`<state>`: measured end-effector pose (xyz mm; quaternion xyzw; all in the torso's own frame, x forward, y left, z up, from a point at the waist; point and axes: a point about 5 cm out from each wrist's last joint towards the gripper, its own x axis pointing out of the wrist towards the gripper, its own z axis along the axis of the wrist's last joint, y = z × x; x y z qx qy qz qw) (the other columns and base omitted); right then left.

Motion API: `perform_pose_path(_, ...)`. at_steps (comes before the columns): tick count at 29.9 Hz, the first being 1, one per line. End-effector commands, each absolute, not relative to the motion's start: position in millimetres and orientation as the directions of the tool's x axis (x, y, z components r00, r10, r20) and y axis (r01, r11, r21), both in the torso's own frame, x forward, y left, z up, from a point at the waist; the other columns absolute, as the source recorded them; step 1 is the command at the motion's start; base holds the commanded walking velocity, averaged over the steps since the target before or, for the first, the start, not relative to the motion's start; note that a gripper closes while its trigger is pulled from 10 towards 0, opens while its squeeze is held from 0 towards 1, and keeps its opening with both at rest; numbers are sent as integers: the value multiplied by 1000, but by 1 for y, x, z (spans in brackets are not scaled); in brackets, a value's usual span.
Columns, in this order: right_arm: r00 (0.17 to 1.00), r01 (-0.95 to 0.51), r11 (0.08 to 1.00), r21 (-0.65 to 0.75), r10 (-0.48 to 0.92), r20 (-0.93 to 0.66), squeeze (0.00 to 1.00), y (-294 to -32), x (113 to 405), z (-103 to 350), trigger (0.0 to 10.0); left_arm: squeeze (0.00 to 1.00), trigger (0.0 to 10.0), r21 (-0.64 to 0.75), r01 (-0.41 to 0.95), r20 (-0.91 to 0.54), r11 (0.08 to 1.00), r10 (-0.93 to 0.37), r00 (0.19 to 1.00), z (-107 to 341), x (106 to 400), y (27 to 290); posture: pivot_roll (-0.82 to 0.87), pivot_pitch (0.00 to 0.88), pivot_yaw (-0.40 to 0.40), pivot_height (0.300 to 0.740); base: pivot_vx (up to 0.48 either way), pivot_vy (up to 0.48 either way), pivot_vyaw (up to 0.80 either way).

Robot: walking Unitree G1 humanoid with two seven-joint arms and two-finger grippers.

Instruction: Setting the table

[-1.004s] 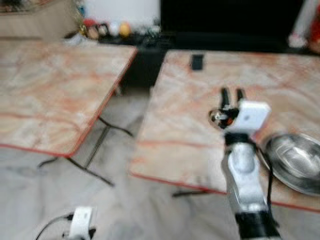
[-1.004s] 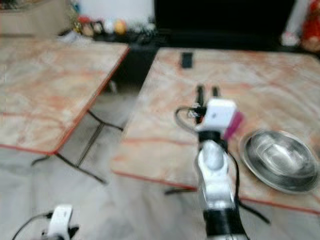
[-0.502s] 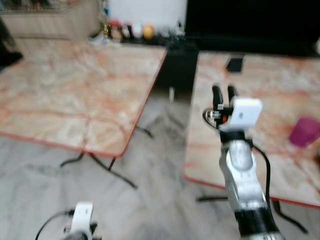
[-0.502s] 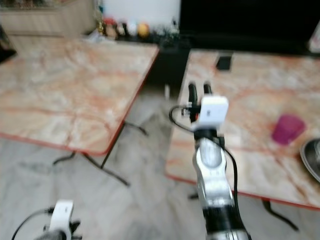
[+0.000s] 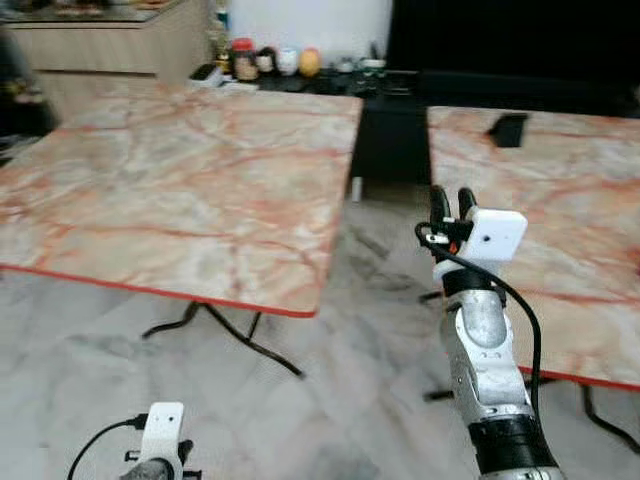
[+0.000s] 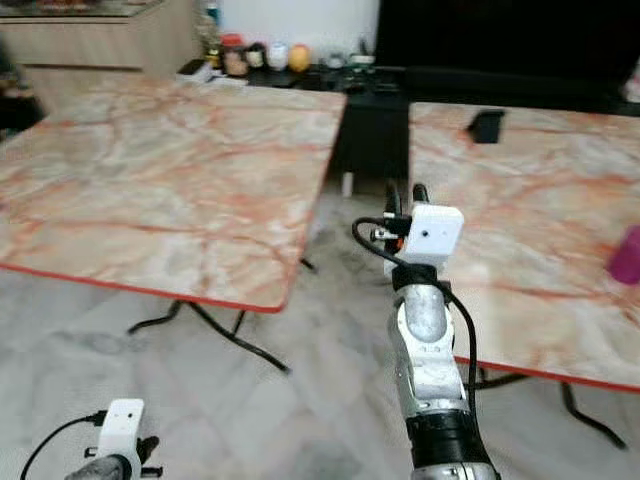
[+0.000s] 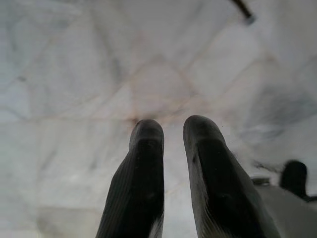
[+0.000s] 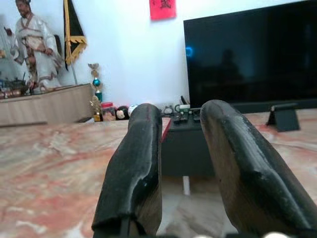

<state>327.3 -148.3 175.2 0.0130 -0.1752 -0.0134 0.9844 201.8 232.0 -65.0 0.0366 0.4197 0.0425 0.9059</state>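
Whole view swung leftward over the last second, a turn of the whole robot and not a move of the furniture. Left marble tabletop (image 5: 180, 180) now spread across most of the head views, bare, red-edged, on dark folding legs. Right tabletop (image 6: 520, 230) pushed toward the right edge, with pale tiled floor (image 5: 330, 380) showing in the gap between the two. Dark screen (image 8: 247, 54) and a low cabinet with small jars along the far wall.

Steel bowl, a second ago on the right tabletop beside the right arm, gone past the frame edge. Pink cup (image 6: 628, 255) left as a sliver at the right border, standing on the right tabletop, well apart from both grippers. Small dark stand (image 6: 486, 125) at the far side of that same tabletop.

Right gripper (image 5: 452, 203) raised in front, over the gap between the tabletops, pointing toward the screen, fingers (image 8: 136, 163) a narrow gap apart and holding nothing. Left gripper (image 7: 171, 144) hanging low over the floor, idle, likewise slightly parted and empty.

Judged from this: turned toward the bare left tabletop with no tableware in hand, so probably a look at where settings belong, or a search for more items. Nothing yet laid there; the cup sits off to the right and calls for a turn back before any grasp.
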Motion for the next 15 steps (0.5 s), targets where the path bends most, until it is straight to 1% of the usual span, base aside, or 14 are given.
perform_pose_path(1, 940, 51, 998, 24, -57, 337, 0, -157, 325, 172, 10000, 0, 10000, 84, -50, -768, 995, 97, 633, -68, 199, 227, -13, 0, 35, 740, 0, 405, 556)
perform_pose_path(8, 940, 45, 999, 26, -51, 337, 0, -156, 325, 172, 10000, 0, 10000, 84, -49, -764, 995, 96, 638, -67, 200, 226, -11, 0, 34, 740, 0, 403, 786)
perform_pose_path(10, 940, 44, 999, 26, -50, 336, 0, -155, 325, 172, 10000, 0, 10000, 84, -50, -764, 995, 97, 638, -67, 201, 226, -11, 0, 34, 740, 0, 405, 438)
perform_pose_path(15, 942, 41, 998, 38, -52, 332, 0, -156, 325, 171, 10000, 0, 10000, 86, -50, -763, 995, 98, 639, -67, 201, 226, -9, 0, 34, 740, 0, 401, 0)
